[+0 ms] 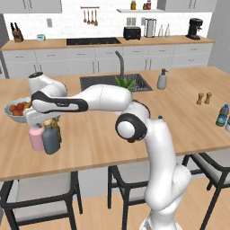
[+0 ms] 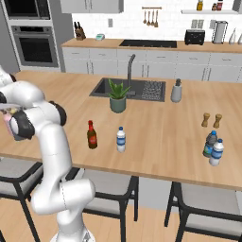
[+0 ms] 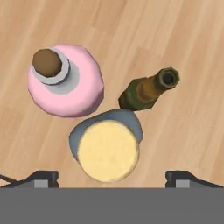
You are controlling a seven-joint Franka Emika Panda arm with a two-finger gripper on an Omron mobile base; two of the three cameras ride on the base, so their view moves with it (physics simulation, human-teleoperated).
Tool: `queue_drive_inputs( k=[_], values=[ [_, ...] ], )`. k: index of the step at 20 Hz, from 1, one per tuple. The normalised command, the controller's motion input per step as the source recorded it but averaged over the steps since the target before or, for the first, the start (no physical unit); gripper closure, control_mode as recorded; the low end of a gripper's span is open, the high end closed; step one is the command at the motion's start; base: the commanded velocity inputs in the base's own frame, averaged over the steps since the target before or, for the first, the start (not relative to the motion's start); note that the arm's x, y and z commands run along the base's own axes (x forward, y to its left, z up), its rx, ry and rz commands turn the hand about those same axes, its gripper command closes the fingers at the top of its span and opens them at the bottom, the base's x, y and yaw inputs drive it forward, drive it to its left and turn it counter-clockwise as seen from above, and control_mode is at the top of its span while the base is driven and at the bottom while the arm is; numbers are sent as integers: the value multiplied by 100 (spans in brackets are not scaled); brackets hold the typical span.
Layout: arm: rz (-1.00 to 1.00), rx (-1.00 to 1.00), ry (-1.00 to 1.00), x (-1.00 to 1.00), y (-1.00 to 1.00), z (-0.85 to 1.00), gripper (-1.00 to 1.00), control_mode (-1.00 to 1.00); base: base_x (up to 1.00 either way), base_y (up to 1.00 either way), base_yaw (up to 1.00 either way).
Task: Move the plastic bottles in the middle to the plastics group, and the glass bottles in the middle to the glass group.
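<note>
The claw [image 3: 111, 177] hangs spread wide over the grey-blue bottle [image 3: 106, 148], gripping nothing; only its fingertips [image 3: 43, 178] show. That bottle touches the pink bottle [image 3: 65, 81] and sits just beside the olive bottle [image 3: 148, 89], partly hiding it from the left base view.

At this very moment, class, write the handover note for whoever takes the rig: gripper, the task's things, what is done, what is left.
Gripper: open, directly above the grey-blue bottle, tips wide either side of its cork.
Grey-blue bottle: stands on the counter beside the pink bottle and the olive-brown bottle, by the fruit bowl. Done.
Left: the dark brown red-capped bottle, mid-counter, goes to the glass group; the small blue-capped plastic bottle beside it goes to the plastics pair at the far right.
</note>
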Motion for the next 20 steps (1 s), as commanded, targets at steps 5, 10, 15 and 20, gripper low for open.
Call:
queue_drive_inputs(
  k=[5,10,15,20],
  values=[
    [0,0,0,-60,-41,46,-100,-100,0,0,0],
    [0,0,-1,-59,-78,25,-100,-100,0,0,0],
    [0,8,-3,-6,-97,10,-100,-100,0,0,0],
    [0,12,0,0,-98,17,-100,-100,0,0,0]
  ],
)
